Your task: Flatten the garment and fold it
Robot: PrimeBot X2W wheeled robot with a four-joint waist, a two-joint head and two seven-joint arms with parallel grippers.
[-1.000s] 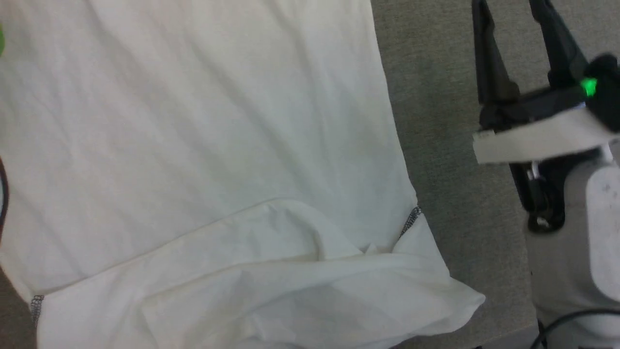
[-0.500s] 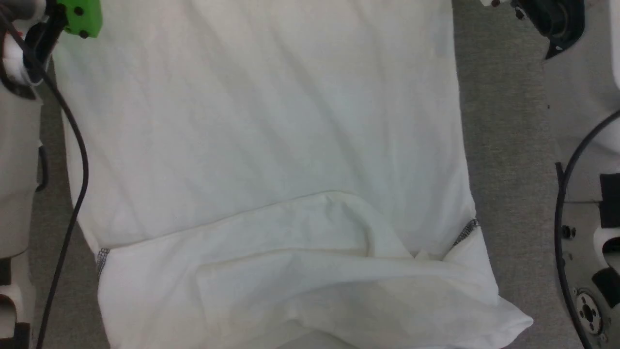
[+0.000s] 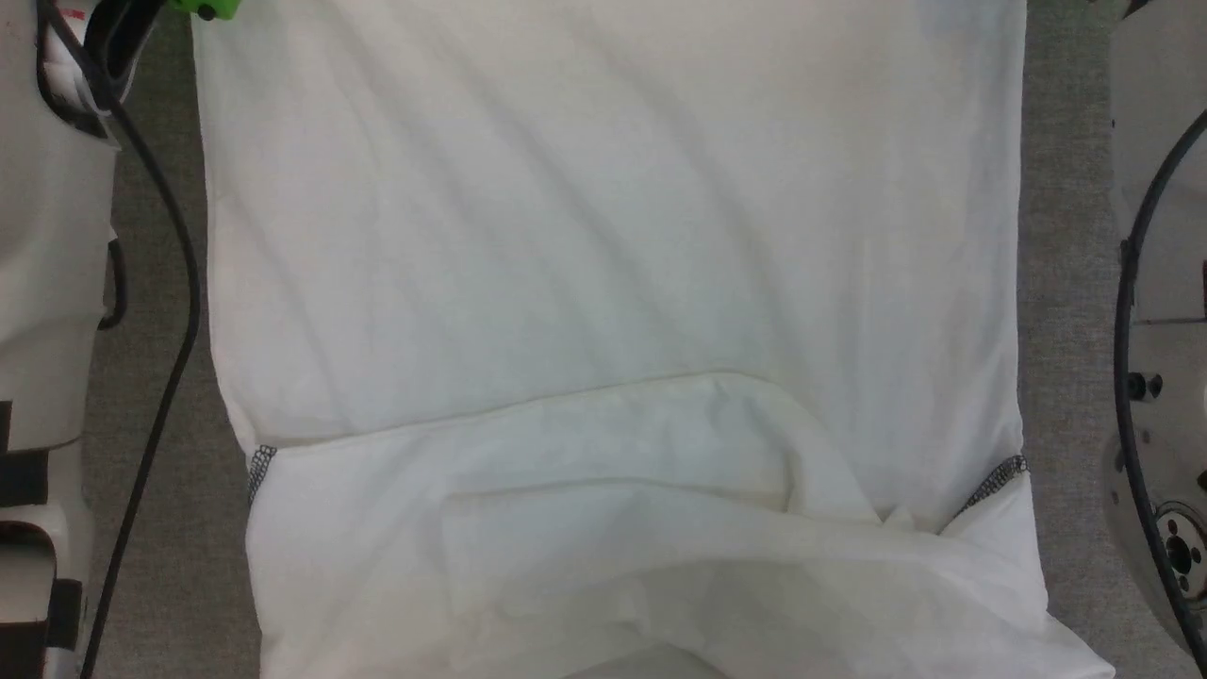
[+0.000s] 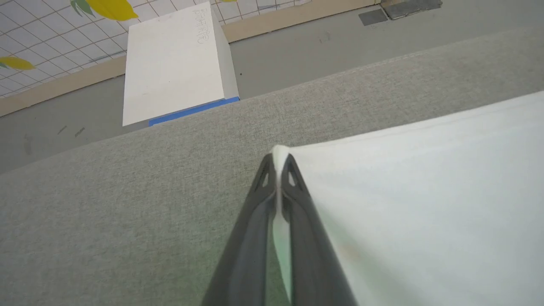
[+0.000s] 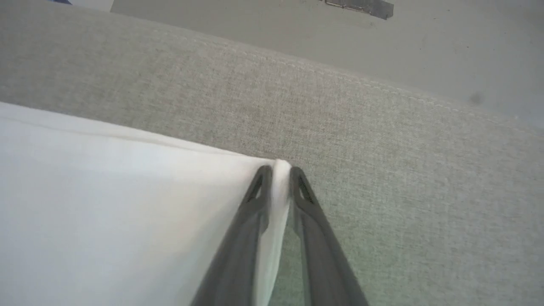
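The garment [image 3: 613, 236] lies spread on the grey tabletop [image 4: 127, 191]. The left fingers [image 4: 255, 221] clamp one of its corners and the right fingers [image 5: 250, 221] pinch another, both short of the tabletop's edge.

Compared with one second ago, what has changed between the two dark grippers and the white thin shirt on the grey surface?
The right gripper, which stood open over the grey cloth surface beside the white long-sleeved thin-fabric shirt, has moved forward and closed on a corner of it. The head camera has shifted too. Unchanged: the shirt lies spread, its near part folded over. The left gripper pinches another corner.
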